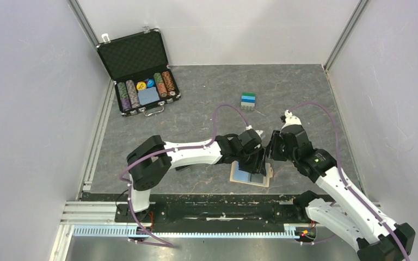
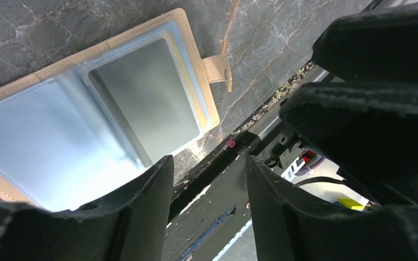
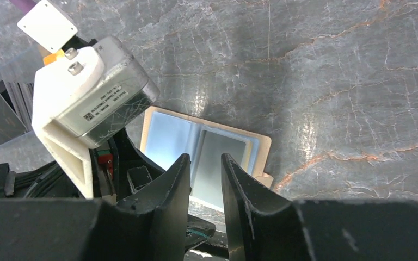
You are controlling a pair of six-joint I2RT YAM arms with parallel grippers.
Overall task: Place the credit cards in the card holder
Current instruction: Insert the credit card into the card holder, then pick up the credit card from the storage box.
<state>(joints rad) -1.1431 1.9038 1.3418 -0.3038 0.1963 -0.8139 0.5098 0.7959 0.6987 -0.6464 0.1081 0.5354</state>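
The tan card holder [image 1: 238, 175] lies open near the table's front edge. It shows its clear sleeves in the left wrist view [image 2: 193, 51] and the right wrist view [image 3: 262, 145]. A dark grey card [image 2: 141, 103] sits in its right-hand sleeve, also visible in the right wrist view [image 3: 223, 157]. A small stack of blue, green and white cards [image 1: 248, 100] stands further back on the table. My left gripper [image 1: 254, 157] hovers over the holder, open and empty [image 2: 209, 182]. My right gripper [image 1: 274, 148] is just right of it, open and empty [image 3: 206, 166].
An open black chip case [image 1: 141, 70] with several rows of chips stands at the back left. White walls enclose the table on three sides. A metal rail [image 1: 196, 231] runs along the near edge. The left arm's camera housing [image 3: 87, 103] is close to my right fingers.
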